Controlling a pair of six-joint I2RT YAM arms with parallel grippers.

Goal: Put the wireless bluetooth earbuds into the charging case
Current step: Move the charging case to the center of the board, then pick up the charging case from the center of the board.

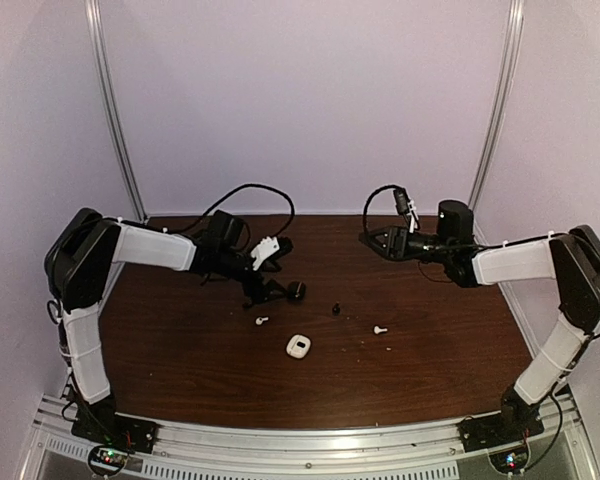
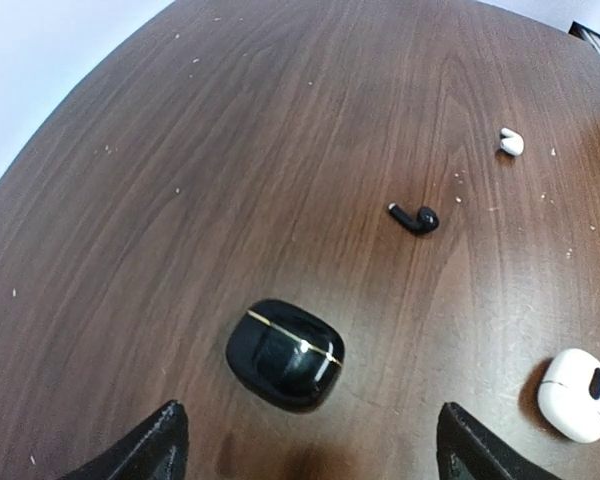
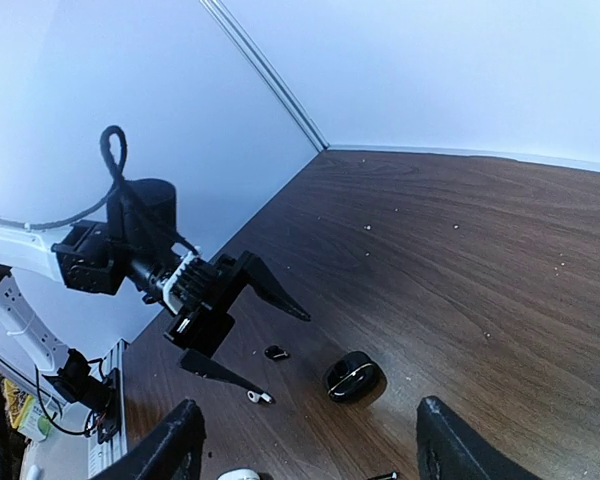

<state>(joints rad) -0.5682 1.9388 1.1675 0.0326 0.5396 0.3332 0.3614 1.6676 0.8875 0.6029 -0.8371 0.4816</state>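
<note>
Left claw [image 2: 310,428] hangs released, black case [image 2: 285,352] just ahead between its fingertips — drop straight, pinch its sides squarely — right claw [image 3: 310,410] also released, empty.

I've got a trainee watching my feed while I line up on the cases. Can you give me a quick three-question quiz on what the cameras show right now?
1. In the top view, which sits closer to the bottom of the picture: the white case or the black case?
2. What sits straight ahead of the open left tool in its wrist view? A) the black case B) the white case C) nothing
3. True or false: the right tool is shut.

Key: 1) the white case. 2) A. 3) False, it hangs open and empty.
</note>
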